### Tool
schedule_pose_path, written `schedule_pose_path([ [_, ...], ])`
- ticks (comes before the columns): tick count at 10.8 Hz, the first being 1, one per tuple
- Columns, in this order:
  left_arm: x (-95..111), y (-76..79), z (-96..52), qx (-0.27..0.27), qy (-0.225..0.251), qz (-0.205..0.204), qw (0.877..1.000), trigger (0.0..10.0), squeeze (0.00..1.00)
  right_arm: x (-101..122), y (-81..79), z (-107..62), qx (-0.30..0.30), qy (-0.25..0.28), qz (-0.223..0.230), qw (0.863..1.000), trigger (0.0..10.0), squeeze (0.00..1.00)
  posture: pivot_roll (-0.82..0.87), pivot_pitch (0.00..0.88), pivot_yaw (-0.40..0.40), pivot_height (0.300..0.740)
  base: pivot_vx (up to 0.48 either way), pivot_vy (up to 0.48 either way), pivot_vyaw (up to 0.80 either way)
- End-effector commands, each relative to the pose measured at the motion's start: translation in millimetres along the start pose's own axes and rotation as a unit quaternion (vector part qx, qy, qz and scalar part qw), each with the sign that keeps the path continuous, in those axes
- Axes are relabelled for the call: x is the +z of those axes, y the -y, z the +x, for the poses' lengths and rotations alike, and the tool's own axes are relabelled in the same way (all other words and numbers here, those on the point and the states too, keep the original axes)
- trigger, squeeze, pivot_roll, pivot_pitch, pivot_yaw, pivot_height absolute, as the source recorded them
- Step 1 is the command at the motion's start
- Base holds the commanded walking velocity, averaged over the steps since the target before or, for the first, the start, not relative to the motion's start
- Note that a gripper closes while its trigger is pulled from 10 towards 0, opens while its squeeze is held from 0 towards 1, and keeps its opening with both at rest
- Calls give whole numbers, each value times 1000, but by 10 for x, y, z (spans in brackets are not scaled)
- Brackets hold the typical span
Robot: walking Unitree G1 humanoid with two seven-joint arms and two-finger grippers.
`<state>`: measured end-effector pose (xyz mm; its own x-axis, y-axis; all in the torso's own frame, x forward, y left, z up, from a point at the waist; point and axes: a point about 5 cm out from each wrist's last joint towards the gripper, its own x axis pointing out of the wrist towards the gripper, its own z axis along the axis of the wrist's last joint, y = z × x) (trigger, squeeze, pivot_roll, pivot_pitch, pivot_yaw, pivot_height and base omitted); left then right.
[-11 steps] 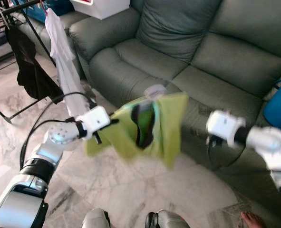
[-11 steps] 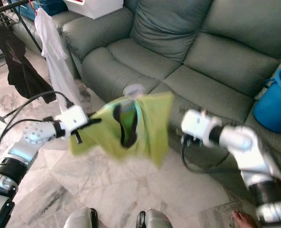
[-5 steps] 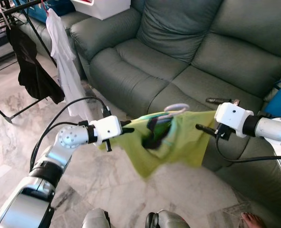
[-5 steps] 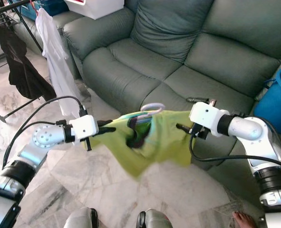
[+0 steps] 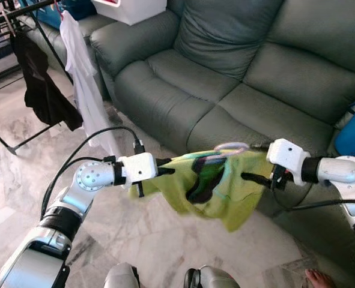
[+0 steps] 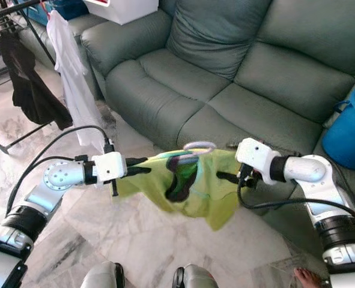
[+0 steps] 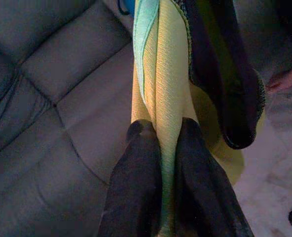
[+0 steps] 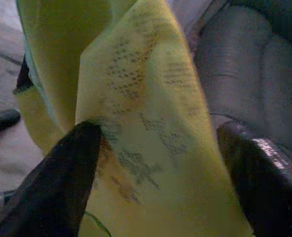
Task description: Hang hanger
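Fingers of the left gripper are seen clamped on a yellow-green shirt in the left wrist view. Right gripper fingers stand apart, shirt between. From the head, its hanger is held over marble floor beside the sofa.

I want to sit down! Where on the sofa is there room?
The sofa seat cushions look bare from the armrest beside the white shirt across to the blue bucket. In front it is crowded: the left gripper holds a yellow-green shirt there, the right one open around it.
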<state>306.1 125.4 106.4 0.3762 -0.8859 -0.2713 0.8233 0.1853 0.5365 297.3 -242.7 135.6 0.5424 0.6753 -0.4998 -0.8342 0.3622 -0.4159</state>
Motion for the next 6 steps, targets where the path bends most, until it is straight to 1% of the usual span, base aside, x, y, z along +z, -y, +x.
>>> schedule_pose_path([
  [1,114,-37,15,3,33,16,999,0,0,-24,6,-6,17,-8,9,1000,0,0,-136,91,-33,740,0,0,0],
  [3,151,-10,29,-5,45,15,999,0,0,-27,-6,16,34,-4,21,999,0,0,-135,93,-32,740,0,0,0],
  [5,153,19,44,-11,47,14,999,0,0,4,-103,51,79,0,37,996,0,0,-136,93,-31,740,0,0,0],
  [6,145,29,43,-17,44,17,999,0,0,10,-137,43,102,-10,29,994,0,0,-136,93,-31,740,0,0,0],
])
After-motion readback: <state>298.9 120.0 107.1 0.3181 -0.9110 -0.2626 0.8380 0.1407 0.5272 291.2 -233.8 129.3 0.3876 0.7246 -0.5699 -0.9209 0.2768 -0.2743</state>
